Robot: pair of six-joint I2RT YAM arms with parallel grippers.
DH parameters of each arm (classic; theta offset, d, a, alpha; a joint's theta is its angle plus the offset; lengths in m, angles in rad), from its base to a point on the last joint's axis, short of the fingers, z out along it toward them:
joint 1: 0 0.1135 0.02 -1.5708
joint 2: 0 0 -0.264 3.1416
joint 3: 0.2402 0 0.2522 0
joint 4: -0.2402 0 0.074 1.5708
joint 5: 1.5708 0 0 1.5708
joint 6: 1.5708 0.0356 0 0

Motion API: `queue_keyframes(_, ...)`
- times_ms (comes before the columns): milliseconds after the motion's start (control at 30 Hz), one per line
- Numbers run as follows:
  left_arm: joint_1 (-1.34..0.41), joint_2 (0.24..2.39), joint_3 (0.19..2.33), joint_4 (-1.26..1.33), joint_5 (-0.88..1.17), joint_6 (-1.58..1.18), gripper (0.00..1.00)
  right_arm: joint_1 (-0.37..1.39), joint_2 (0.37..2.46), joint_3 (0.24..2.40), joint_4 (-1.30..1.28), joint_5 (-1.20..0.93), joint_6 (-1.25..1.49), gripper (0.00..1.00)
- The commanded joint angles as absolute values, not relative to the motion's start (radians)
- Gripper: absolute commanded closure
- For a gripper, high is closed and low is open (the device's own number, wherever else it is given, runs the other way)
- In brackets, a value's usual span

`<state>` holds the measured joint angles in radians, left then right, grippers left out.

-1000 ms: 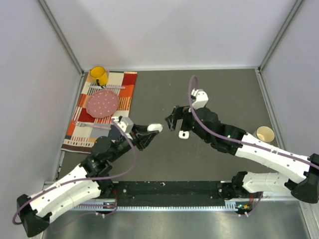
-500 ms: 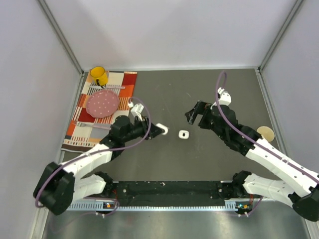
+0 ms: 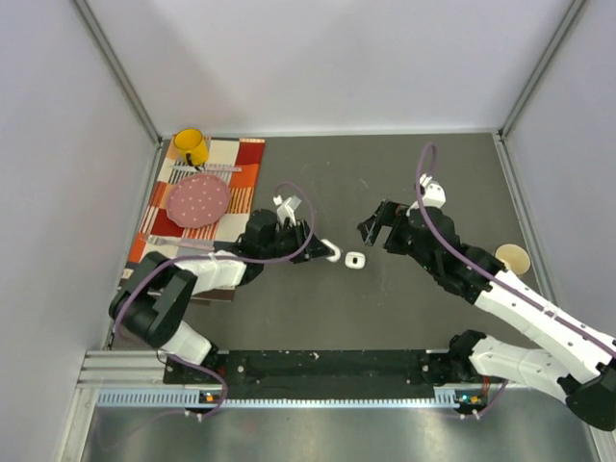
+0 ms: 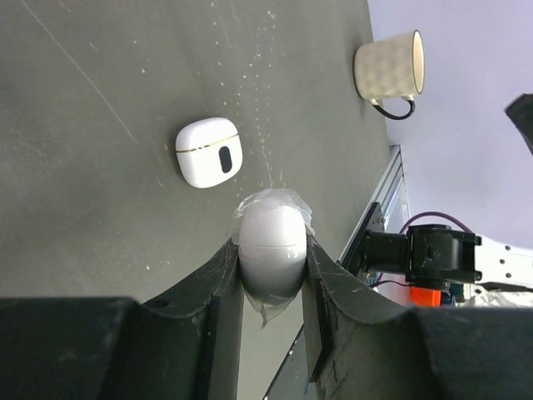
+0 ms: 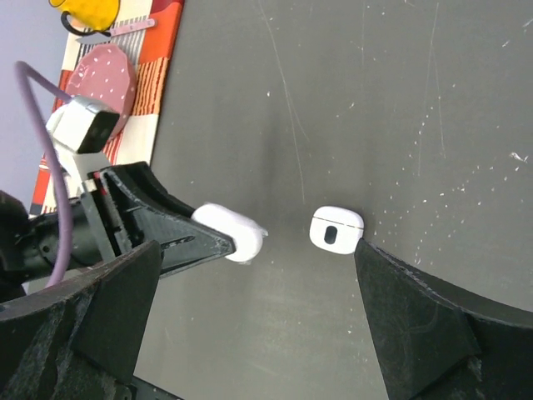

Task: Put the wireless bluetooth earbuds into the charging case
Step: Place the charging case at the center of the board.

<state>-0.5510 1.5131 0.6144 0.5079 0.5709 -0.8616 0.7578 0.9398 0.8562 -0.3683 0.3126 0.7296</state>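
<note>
Clamping a glossy white egg-shaped plastic case [image 4: 268, 233] wrapped in clear film, the left pincer [image 4: 271, 246] presses its fingers against the case's two sides. Just beyond its tips, not touching them, a white rounded-square plastic charging case [image 4: 208, 152] with a dark oval mark lies flat on the dark grey table [image 4: 83, 167]. The right pincer [image 3: 377, 222] hovers past that case, jaws spread wide and holding nothing. Whether the tiny white earbuds sit inside either case cannot be told.

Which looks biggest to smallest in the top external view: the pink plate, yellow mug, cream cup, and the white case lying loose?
1. pink plate, clearly largest.
2. yellow mug and cream cup: they look about alike, so not ranked.
3. white case, smallest.
</note>
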Motion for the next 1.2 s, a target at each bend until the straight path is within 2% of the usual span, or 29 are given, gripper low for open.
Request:
queue_keyframes(0, -0.548, 1.587, 0.655, 0.603, 0.572, -0.908, 1.0, 0.746, 0.905, 0.851, -0.351, 0.316, 0.721, 0.01)
queue_keyframes(333, -0.549, 1.739, 0.687, 0.631, 0.545, -0.923, 0.95, 0.744, 0.864, 0.818, -0.35, 0.319, 0.739, 0.01)
queue_keyframes(633, -0.551, 1.813, 0.723, 0.589, 0.537, -0.908, 0.84, 0.742, 0.816, 0.796, -0.342, 0.368, 0.738, 0.01)
queue_keyframes(800, -0.551, 1.827, 0.71, 0.584, 0.525, -0.913, 0.73, 0.742, 0.805, 0.79, -0.331, 0.373, 0.741, 0.01)
queue_keyframes(900, -0.551, 1.832, 0.712, 0.578, 0.525, -0.907, 0.73, 0.742, 0.807, 0.788, -0.33, 0.368, 0.741, 0.01)
queue_keyframes(1000, -0.552, 1.833, 0.718, 0.555, 0.526, -0.894, 0.66, 0.741, 0.805, 0.787, -0.325, 0.362, 0.744, 0.01)
queue_keyframes(1033, -0.552, 1.83, 0.713, 0.548, 0.52, -0.894, 0.59, 0.742, 0.807, 0.788, -0.324, 0.359, 0.741, 0.01)
queue_keyframes(1167, -0.555, 1.792, 0.693, 0.499, 0.483, -0.874, 0.54, 0.742, 0.808, 0.792, -0.314, 0.344, 0.736, 0.01)
